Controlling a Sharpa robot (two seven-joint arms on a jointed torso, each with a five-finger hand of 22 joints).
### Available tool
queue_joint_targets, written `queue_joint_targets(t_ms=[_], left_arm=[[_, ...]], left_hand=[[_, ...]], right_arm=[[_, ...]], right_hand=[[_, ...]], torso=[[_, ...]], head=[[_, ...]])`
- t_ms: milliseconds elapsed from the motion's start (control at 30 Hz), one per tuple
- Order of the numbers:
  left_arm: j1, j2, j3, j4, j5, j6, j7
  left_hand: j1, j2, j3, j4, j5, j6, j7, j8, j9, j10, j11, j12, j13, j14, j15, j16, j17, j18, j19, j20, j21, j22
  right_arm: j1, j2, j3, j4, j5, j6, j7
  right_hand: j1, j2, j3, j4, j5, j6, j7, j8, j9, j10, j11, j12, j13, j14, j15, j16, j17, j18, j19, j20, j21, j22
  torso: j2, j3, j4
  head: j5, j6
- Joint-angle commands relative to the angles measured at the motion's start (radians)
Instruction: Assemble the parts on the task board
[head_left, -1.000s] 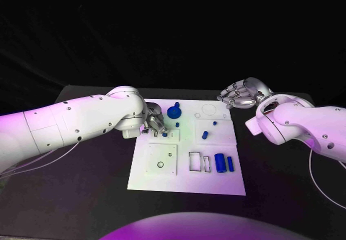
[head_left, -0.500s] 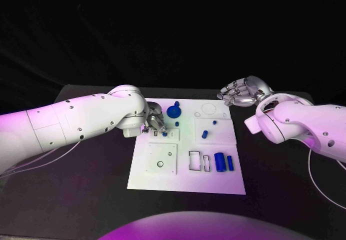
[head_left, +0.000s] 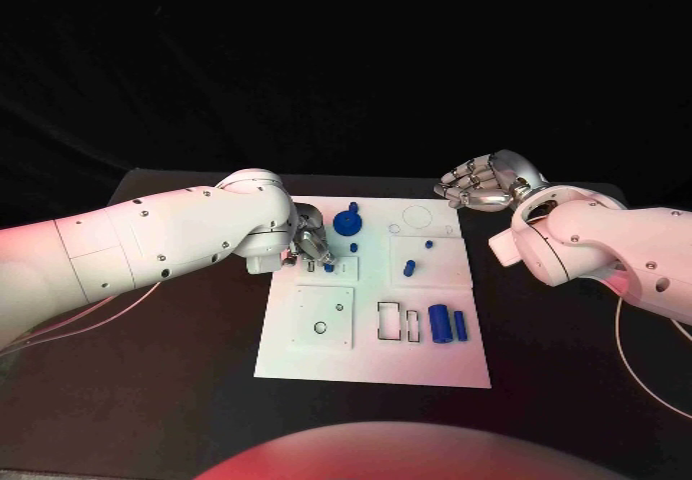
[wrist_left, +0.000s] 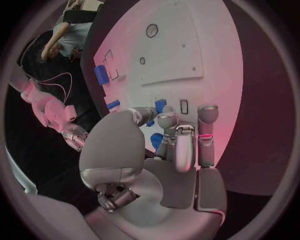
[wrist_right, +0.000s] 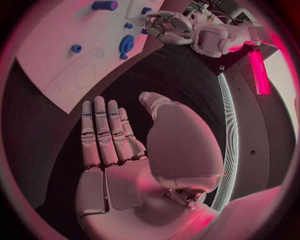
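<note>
Probably light, stiff and slippery, the small blue part (head_left: 330, 267) under the left hand (head_left: 312, 247) wants a side pinch; whether it is held I cannot tell, right hand (head_left: 483, 187) empty, fingers apart.

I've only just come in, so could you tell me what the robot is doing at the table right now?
It is assembling small blue parts on the white task board. The left hand is down over the board's far left area, fingers close to a small blue part; whether it holds anything cannot be told. The right hand waits open past the board's far right corner, holding nothing. Two blue cylinders lie near the board's right side.
</note>
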Motion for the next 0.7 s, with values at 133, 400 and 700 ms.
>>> queue_joint_targets(t_ms=[133, 400, 700], left_arm=[[-0.003, -0.001, -0.003, 0.000, 0.004, 0.019, -0.021], [-0.003, -0.004, -0.003, 0.001, 0.008, 0.000, -0.017], [-0.004, -0.012, -0.001, 0.002, 0.008, -0.026, -0.014]], left_hand=[[-0.064, -0.011, 0.169, -0.175, -0.025, -0.008, -0.016, -0.009, -0.004, 0.015, -0.004, 0.005, 0.000, 0.088, -0.010, 0.004, 0.198, -0.009, 0.009, 0.001, 0.000, 0.004], [-0.186, -0.060, -0.079, -0.031, -0.044, 0.032, -0.020, -0.034, -0.029, 0.013, -0.006, 0.014, 0.009, 0.088, -0.013, 0.003, 0.196, -0.011, 0.021, -0.003, -0.025, 0.002], [-0.228, -0.061, -0.218, 0.018, -0.027, 0.043, -0.022, -0.040, -0.035, 0.018, -0.007, 0.018, 0.017, 0.089, -0.014, 0.003, 0.199, -0.011, 0.033, -0.004, -0.029, 0.009]], right_arm=[[0.000, -0.001, 0.000, 0.002, 0.002, -0.003, 0.013], [0.000, -0.002, 0.000, 0.002, 0.002, -0.003, 0.013], [-0.001, -0.003, 0.000, 0.003, 0.002, -0.002, 0.014]], right_hand=[[0.009, 0.000, -0.010, 0.000, 0.007, -0.010, 0.036, 0.002, -0.003, -0.001, 0.009, -0.006, -0.002, -0.010, 0.002, -0.008, -0.002, 0.011, -0.009, 0.000, -0.001, -0.003], [0.009, -0.001, -0.017, 0.001, 0.004, -0.015, 0.038, 0.001, -0.006, -0.004, 0.011, -0.008, -0.007, -0.013, 0.004, -0.012, -0.007, 0.011, -0.013, 0.002, 0.000, -0.008], [0.015, -0.001, -0.024, -0.003, 0.002, -0.018, 0.039, 0.002, -0.009, -0.007, 0.013, -0.010, -0.013, -0.019, 0.006, -0.018, -0.014, 0.012, -0.017, 0.004, 0.000, -0.015]], torso=[[0.000, -0.0002, -0.0002], [0.000, -0.0002, 0.0001], [-0.001, 0.0004, 0.0000]], head=[[0.000, -0.001], [-0.001, 0.000], [-0.001, 0.002]])
